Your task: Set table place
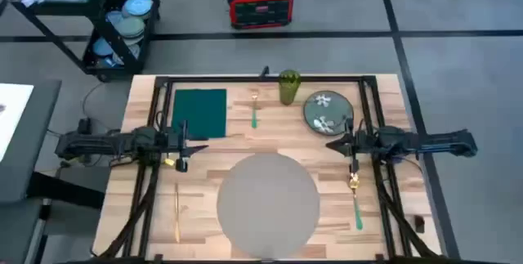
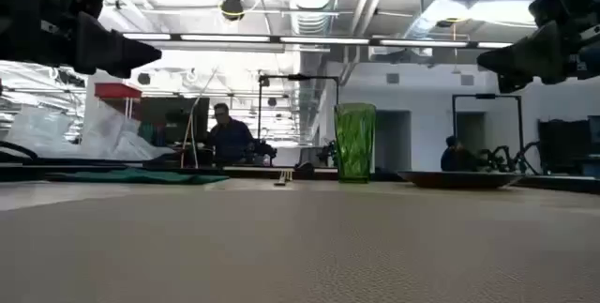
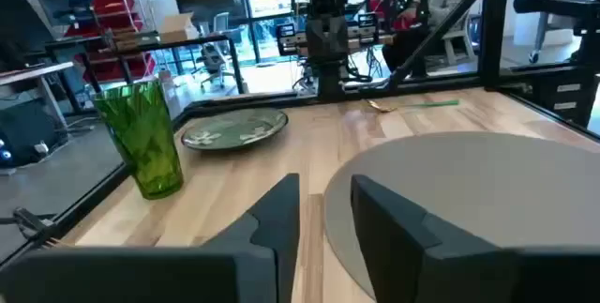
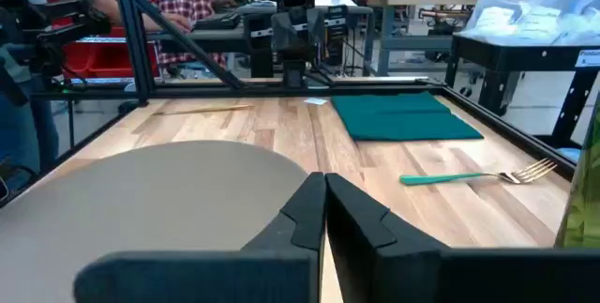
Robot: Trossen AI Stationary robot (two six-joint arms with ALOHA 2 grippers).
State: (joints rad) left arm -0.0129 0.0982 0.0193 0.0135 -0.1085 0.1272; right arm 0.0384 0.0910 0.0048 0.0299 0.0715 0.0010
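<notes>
The round grey placemat (image 1: 268, 205) lies flat at the near middle of the wooden table (image 1: 392, 109). Behind it, from left to right, lie a dark green napkin (image 1: 200, 113), a green-handled fork (image 1: 254, 110), an upright green glass (image 1: 288, 87) and a floral plate (image 1: 328, 111). A gold utensil with a green handle (image 1: 356, 199) lies right of the placemat, and a thin gold utensil (image 1: 176, 211) lies left of it. My left gripper (image 1: 202, 143) hovers open at the placemat's far left. My right gripper (image 1: 330, 144) hovers shut at its far right. Neither holds anything.
A black rail frame (image 1: 270, 77) runs around the table top. Beyond the far edge stand a dark shelf cart (image 1: 122, 19) with dishes and a red box (image 1: 260, 1) on the floor. People sit in the room behind (image 2: 228, 136).
</notes>
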